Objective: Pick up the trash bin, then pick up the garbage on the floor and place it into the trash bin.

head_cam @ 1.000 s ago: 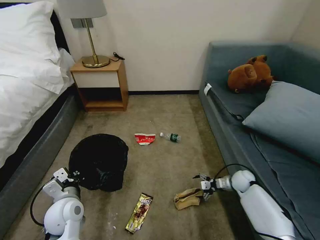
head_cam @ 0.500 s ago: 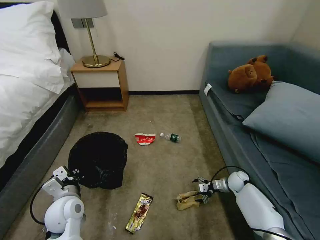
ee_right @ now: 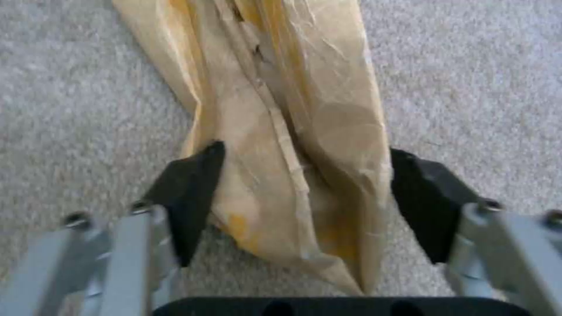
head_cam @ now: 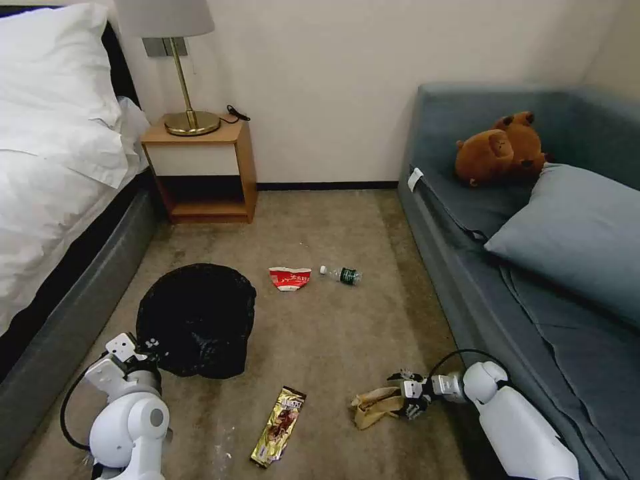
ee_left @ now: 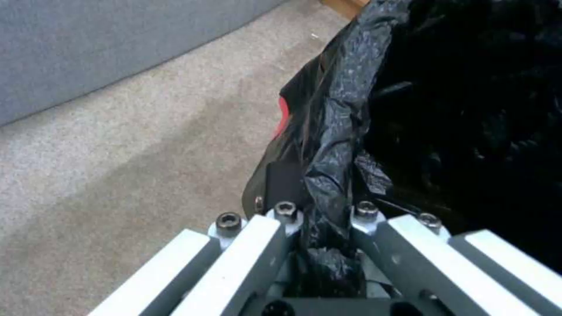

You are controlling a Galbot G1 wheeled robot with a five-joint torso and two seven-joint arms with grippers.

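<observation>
Your left gripper (ee_left: 319,219) grips the trash bin (head_cam: 197,320); right gripper's (ee_right: 301,193) spread fingers (ee_right: 190,184) straddle the paper bag (ee_right: 281,131): close them.

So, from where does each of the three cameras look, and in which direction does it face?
Head view: from the robot's head, forward and down at the carpet; both arms show, left tool at the trash bin, right tool at the paper bag.
Left wrist view: along the left tool, shut on the bin's black liner.
Right wrist view: down at the paper bag between open fingers.
Shared: bin and bag each appear in the head view too.
</observation>
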